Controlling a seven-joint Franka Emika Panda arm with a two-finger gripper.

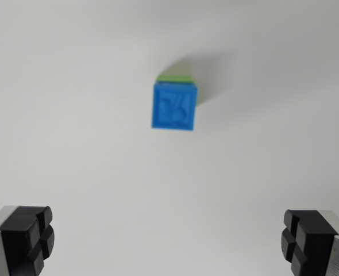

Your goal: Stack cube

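Note:
A blue cube (174, 106) with an embossed top face sits on a green cube (177, 77), of which only a thin edge shows behind and to the right of it. Both are seen from above, slightly blurred, on the white surface (72, 115) in the upper middle of the wrist view. My gripper (169, 244) is open, with its two black fingertips (31, 241) at the bottom corners and nothing between them. It stands apart from the stack, on the near side of it in the picture.
The cubes cast a soft shadow (215, 72) up and to the wrist view's right.

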